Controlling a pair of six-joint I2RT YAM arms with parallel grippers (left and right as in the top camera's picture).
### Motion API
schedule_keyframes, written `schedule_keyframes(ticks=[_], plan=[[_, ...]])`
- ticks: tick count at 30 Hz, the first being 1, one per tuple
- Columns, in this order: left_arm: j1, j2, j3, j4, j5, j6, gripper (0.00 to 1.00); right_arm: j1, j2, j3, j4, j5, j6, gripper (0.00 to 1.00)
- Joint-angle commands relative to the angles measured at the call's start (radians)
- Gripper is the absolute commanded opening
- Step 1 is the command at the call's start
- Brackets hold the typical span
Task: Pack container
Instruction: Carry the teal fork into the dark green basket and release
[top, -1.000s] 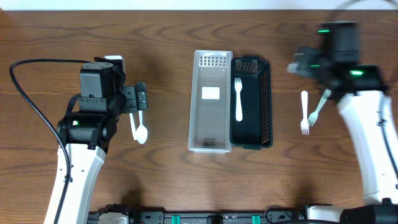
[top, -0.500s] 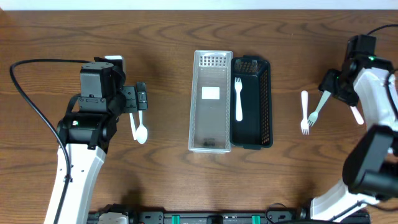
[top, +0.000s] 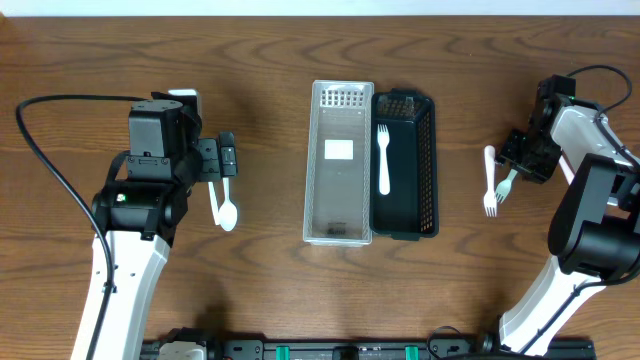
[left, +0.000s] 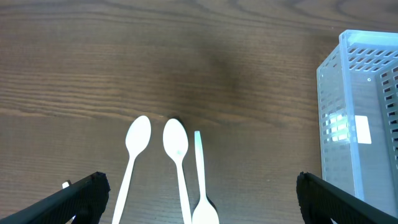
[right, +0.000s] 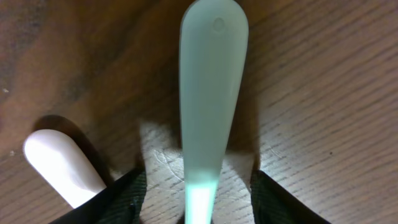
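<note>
To the right of the black basket (top: 429, 150), the right gripper (right: 198, 186) straddles the pale green fork (right: 213, 93), jaws apart, not yet closed. Its handle runs lengthwise between them, with a white fork (right: 62, 165) just beside.

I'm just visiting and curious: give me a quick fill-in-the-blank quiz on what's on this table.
The white fork lies inside the ___ basket.
The left wrist view shows ___ spoons on the table.
The right arm's jaws flank a pale fork's ___.
Missing words: black, three, handle.
</note>
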Motion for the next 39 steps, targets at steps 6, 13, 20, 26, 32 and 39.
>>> schedule_keyframes(ticks=[6, 13, 20, 26, 32, 39], plan=[[0.005, 0.006, 0.020, -0.003, -0.019, 0.014, 0.98, -0.007, 0.002, -0.023, 0.025, 0.007, -0.001, 0.43], [0.005, 0.006, 0.020, -0.003, -0.019, 0.014, 0.98, -0.026, 0.002, -0.072, 0.052, 0.035, -0.001, 0.30], [0.005, 0.006, 0.020, -0.003, -0.019, 0.014, 0.98, -0.032, 0.001, -0.072, 0.050, 0.036, -0.024, 0.21], [0.005, 0.006, 0.020, -0.003, -0.019, 0.014, 0.98, -0.031, -0.059, -0.072, 0.050, 0.036, -0.039, 0.09], [0.005, 0.006, 0.020, -0.003, -0.019, 0.014, 0.98, -0.013, -0.280, -0.071, 0.048, 0.026, -0.050, 0.03], [0.005, 0.006, 0.020, -0.003, -0.019, 0.014, 0.98, 0.148, -0.596, -0.071, 0.055, -0.078, -0.050, 0.01]])
